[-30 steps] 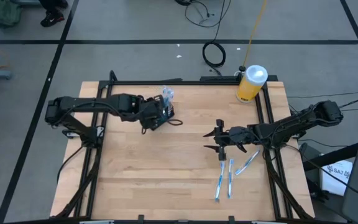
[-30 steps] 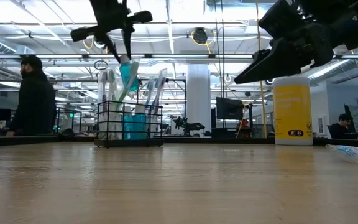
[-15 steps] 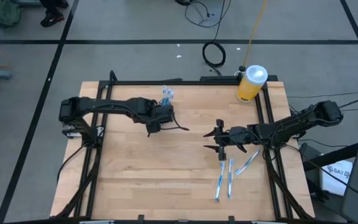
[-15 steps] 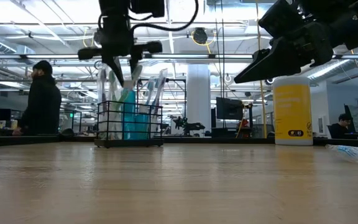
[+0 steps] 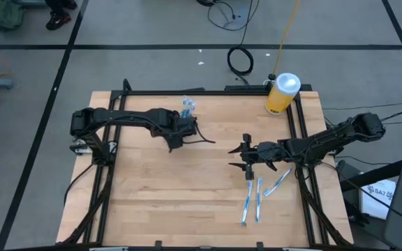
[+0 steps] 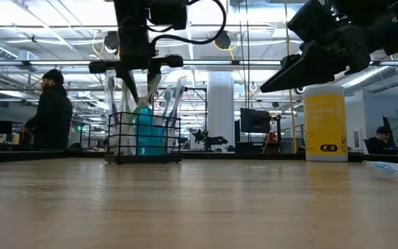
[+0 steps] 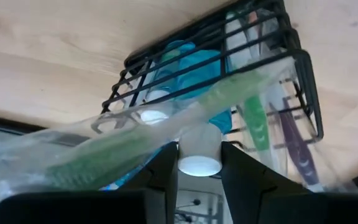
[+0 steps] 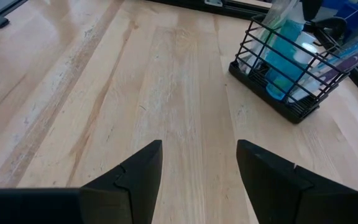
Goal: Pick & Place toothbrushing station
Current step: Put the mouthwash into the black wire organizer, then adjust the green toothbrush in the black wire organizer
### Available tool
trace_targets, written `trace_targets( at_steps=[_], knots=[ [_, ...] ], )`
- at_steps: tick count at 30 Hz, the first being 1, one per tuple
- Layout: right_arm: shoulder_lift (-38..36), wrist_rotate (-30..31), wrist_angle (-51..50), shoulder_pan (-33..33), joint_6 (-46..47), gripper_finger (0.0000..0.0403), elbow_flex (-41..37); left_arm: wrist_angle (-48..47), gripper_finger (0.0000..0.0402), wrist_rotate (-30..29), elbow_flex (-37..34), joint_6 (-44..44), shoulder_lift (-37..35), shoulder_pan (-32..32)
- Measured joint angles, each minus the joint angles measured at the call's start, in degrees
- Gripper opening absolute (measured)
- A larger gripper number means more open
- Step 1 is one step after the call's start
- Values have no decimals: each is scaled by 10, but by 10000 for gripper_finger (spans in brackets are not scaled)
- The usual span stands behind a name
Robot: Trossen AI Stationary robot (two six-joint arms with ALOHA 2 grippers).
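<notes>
The toothbrushing station, a black wire caddy (image 6: 144, 138) (image 8: 291, 74) (image 7: 303, 81), stands on its base at the table's far middle, with several toothbrushes upright inside it. My left gripper (image 5: 181, 129) (image 6: 138, 76) (image 7: 199, 152) hangs just over it, shut on a teal tube with a white cap (image 6: 144, 131) that reaches down into the caddy. A wrapped green toothbrush (image 7: 166, 124) leans across the caddy's rim. My right gripper (image 5: 246, 159) (image 8: 197, 162) hovers open over the table's middle right, touching nothing. My left gripper pinches the teal tube at its white cap end (image 7: 197, 163) between its two fingers. The fingers come from above, slanting down. The tube hangs below them, its teal body (image 7: 191, 68) down inside the caddy among the toothbrushes.
A yellow bottle with a white cap (image 5: 283, 94) (image 6: 325, 123) stands at the far right corner. Wrapped toothbrushes (image 5: 251, 202) (image 5: 278, 183) lie near the right edge. Bare wood lies in the table's near half. A person (image 6: 50, 111) stands in the room behind.
My left gripper has come down over the caddy, shifting slightly toward the table's right and rolling a little. The teal tube, earlier held above the caddy's rim, now sits down inside the caddy. The caddy has stayed in place.
</notes>
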Motion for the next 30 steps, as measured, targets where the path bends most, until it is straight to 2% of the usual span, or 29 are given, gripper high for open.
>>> trace_targets(
  at_steps=[7, 13, 20, 30],
  knots=[
    [0, 0, 0, 0, 0, 199, 0, -2, 138, 5, 0, -71, 0, 0],
    [0, 0, 0, 0, 0, 199, 0, -2, 170, 5, 0, -79, 0, 0],
    [0, 0, 0, 0, 0, 199, 0, -2, 174, 4, 0, -98, 0, 0],
    [0, 0, 0, 0, 0, 199, 0, -7, 175, -41, 0, -139, -18, -24]
  ],
)
